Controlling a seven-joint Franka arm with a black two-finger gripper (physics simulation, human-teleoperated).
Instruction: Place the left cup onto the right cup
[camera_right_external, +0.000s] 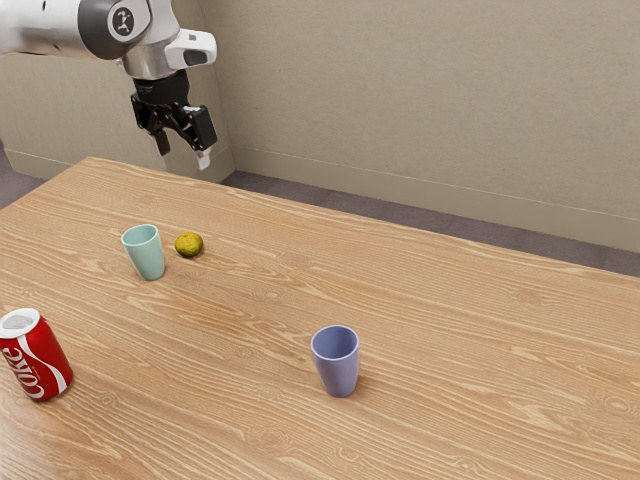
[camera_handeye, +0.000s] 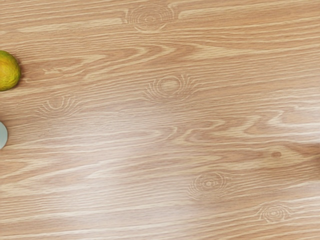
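Observation:
A pale teal cup (camera_right_external: 144, 251) stands upright on the wooden table (camera_right_external: 450, 300), toward the exterior view's left. A lavender cup (camera_right_external: 335, 360) stands upright nearer the front, to its right and well apart from it. My black gripper (camera_right_external: 183, 153) hangs high in the air behind the teal cup, open, with nothing between its fingers. In the wrist view a sliver of the teal cup's rim (camera_handeye: 2, 135) shows at the edge, over bare table wood (camera_handeye: 170, 125).
A small yellow-green fruit (camera_right_external: 189, 244) (camera_handeye: 8, 70) lies just right of the teal cup. A red cola can (camera_right_external: 33, 353) stands at the front left corner. A beige wall and grey floor lie beyond the table's far edge.

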